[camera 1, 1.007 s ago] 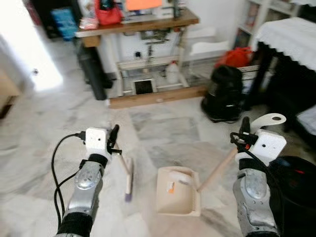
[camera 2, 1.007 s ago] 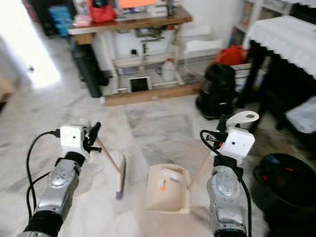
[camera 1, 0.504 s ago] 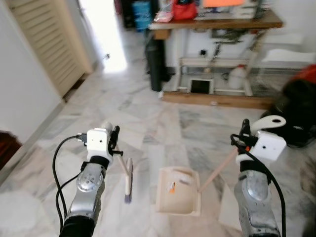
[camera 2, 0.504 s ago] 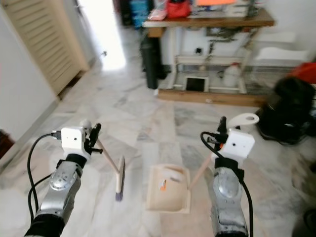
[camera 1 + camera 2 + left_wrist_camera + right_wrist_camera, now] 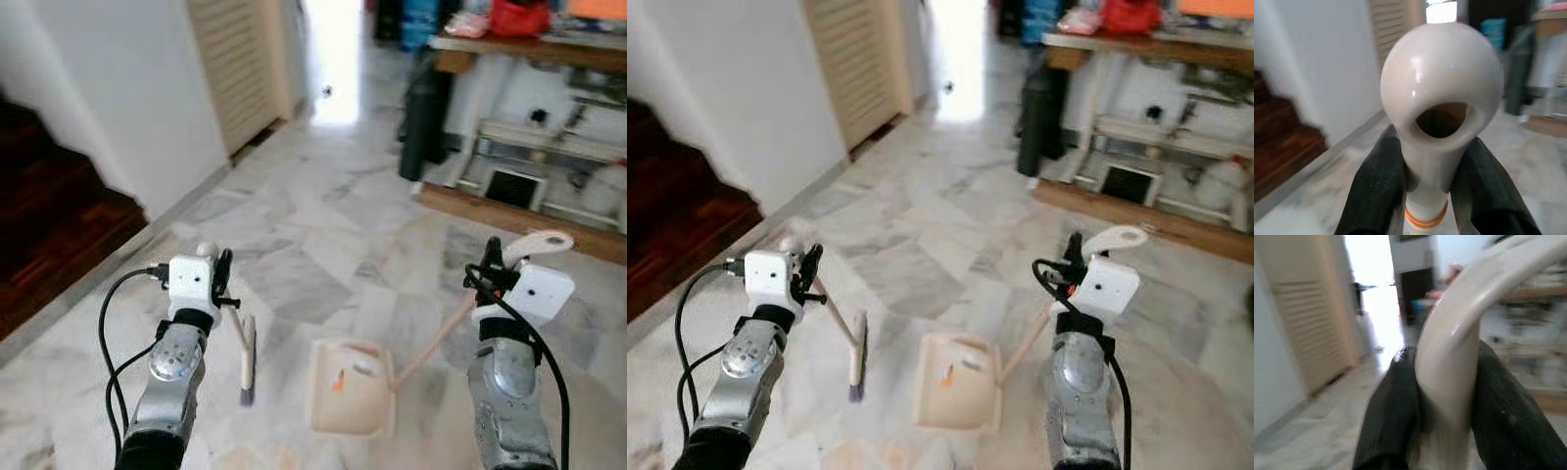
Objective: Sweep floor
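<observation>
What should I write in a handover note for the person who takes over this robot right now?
Left gripper: shut on the broom handle; brush head low, over the marble floor.
Right gripper: shut on the dustpan handle; dustpan at floor level in front, beside the brush and apart from it.
Done: both tools are in hand.
Left: an orange bit and a greyish bit can be made out in the pan, but the sweeping appears still to finish.
</observation>
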Available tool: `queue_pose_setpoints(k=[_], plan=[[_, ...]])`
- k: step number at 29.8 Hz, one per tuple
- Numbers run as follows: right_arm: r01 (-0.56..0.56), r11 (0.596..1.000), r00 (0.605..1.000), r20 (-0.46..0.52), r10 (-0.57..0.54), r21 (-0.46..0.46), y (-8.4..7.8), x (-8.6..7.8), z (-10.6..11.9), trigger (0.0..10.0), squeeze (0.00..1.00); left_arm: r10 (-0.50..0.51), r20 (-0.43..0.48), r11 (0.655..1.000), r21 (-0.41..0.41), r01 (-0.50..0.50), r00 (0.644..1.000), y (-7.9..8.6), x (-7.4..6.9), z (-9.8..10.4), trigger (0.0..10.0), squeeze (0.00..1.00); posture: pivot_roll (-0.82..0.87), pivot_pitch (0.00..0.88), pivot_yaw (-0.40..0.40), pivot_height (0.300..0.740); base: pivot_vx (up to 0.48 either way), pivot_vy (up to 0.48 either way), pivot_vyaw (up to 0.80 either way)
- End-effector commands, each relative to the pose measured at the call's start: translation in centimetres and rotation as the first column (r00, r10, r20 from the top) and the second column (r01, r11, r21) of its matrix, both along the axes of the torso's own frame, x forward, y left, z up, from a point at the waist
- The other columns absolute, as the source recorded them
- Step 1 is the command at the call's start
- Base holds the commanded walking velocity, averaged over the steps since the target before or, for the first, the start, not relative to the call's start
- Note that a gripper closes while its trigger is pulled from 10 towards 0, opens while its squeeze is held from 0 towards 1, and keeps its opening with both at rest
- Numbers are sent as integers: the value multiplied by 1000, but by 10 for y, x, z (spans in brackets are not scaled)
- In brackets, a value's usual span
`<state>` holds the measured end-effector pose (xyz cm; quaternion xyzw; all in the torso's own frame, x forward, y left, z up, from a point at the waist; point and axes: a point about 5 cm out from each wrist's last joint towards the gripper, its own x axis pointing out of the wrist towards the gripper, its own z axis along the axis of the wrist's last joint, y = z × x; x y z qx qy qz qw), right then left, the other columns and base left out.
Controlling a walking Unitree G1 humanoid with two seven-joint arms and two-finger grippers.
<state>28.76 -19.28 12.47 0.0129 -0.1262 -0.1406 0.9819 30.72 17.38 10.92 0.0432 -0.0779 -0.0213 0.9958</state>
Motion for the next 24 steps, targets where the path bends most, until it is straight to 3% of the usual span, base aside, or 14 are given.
queue_pose_setpoints(k=[1,24], plan=[[-1,1000,998,58,0,7,0,1,13,10000,0,1,54,1000,15,-2,999,1,2,13,10000,0,-32,57,54,740,0,0,800],[-3,1000,999,49,2,25,0,0,12,10000,0,23,43,1000,13,-23,999,2,-2,13,10000,0,-26,86,58,740,0,0,779]])
